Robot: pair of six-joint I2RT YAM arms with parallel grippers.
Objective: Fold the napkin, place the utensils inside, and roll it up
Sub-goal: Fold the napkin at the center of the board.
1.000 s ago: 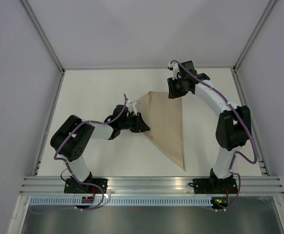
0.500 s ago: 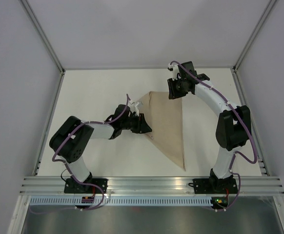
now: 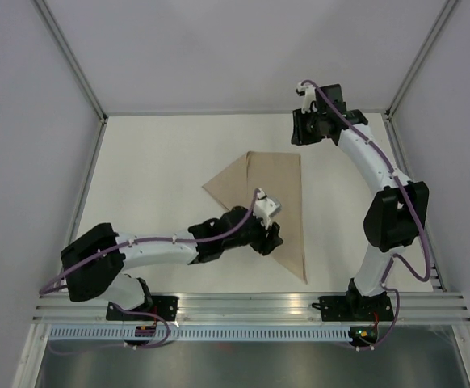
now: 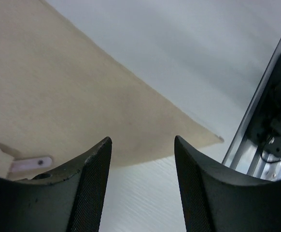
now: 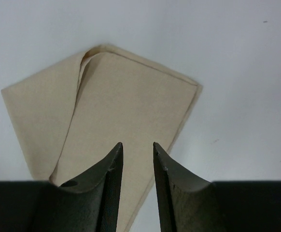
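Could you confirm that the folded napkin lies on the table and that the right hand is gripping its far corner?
Not quite: the right hand grips nothing. The right wrist view shows its fingers apart and bare, with the folded napkin lying on the table clear of them. The rest is right.

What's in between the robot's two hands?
The folded tan napkin. In the top view it lies on the white table between them: the left hand is over its near part, and the right hand is just beyond its far edge.
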